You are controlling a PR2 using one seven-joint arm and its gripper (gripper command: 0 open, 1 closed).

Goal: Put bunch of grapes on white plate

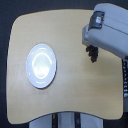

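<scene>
So, the dark purple bunch of grapes (92, 53) hangs held by the grey tool (92, 49).
It's over the light wooden table (75, 85), right side; round glossy white plate (41, 65) sits well apart, left.

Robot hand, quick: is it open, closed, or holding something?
Gripper: hidden under the arm, so open or closed cannot be told, but holding something. Dark grapes hang right below it, held. The white plate has nothing on it.
</scene>
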